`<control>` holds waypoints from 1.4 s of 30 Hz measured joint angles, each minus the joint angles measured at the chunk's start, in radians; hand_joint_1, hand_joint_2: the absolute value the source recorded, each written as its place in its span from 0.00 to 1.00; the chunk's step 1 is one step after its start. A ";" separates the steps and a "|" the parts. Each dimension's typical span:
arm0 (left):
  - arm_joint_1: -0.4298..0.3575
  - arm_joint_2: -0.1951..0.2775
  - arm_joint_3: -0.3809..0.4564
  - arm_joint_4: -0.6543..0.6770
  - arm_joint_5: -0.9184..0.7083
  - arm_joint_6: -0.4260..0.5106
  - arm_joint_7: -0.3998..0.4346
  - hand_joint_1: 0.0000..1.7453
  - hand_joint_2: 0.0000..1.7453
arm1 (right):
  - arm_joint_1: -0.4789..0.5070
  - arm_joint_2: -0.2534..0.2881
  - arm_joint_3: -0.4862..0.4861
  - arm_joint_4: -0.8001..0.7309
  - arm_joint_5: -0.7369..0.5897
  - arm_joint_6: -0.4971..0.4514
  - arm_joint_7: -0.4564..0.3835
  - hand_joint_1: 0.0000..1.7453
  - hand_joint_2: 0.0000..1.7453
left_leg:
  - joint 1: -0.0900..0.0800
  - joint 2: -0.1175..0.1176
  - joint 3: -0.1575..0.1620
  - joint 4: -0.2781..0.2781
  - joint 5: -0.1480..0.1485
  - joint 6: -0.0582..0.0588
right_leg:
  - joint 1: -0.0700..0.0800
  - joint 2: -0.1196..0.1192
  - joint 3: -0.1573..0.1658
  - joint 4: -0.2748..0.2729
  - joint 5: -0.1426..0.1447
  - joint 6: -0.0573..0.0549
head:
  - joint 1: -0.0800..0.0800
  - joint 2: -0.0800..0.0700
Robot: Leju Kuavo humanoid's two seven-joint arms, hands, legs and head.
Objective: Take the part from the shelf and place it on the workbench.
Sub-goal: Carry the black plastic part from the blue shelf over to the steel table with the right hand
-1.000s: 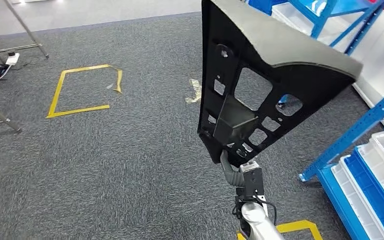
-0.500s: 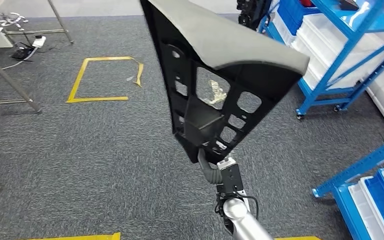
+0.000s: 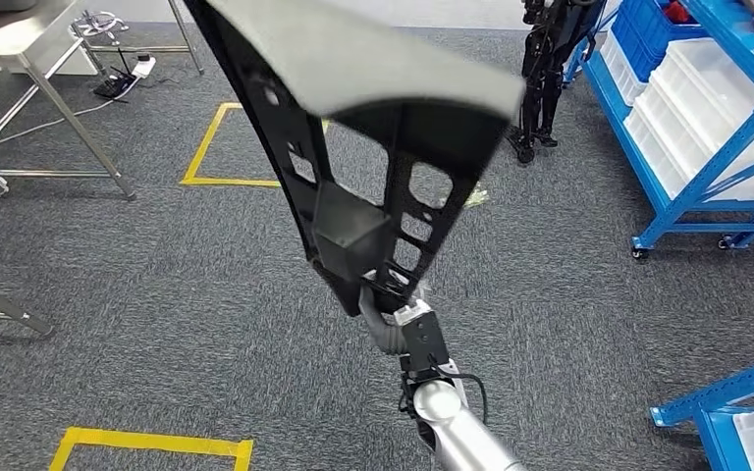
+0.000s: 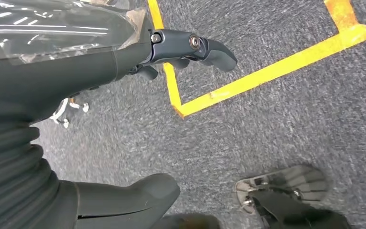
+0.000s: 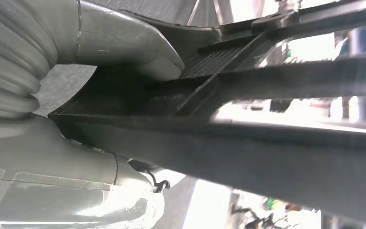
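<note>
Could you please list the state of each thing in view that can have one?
Part: held up off the floor, upright and tilted, gripped at its narrow lower end.
Right hand: grips the part's lower end.
Left hand: holds nothing, hanging over the carpet with thumb and fingers apart.
Blue shelf: standing on the carpet, white bins on its levels.
Metal table: standing on its legs.

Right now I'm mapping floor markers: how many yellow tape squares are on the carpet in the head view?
2. One yellow tape square lies beyond the black part, partly hidden; another is at the bottom edge, cut off.
</note>
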 joint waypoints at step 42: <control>-0.113 -0.041 -0.143 -0.046 -0.149 -0.133 0.106 0.00 1.00 | 0.273 -0.031 -0.085 -0.321 0.176 0.051 0.178 1.00 1.00 | -0.009 0.104 0.045 -0.071 0.033 0.007 | 0.022 -0.090 0.008 0.005 -0.018 0.009 | -0.002 0.000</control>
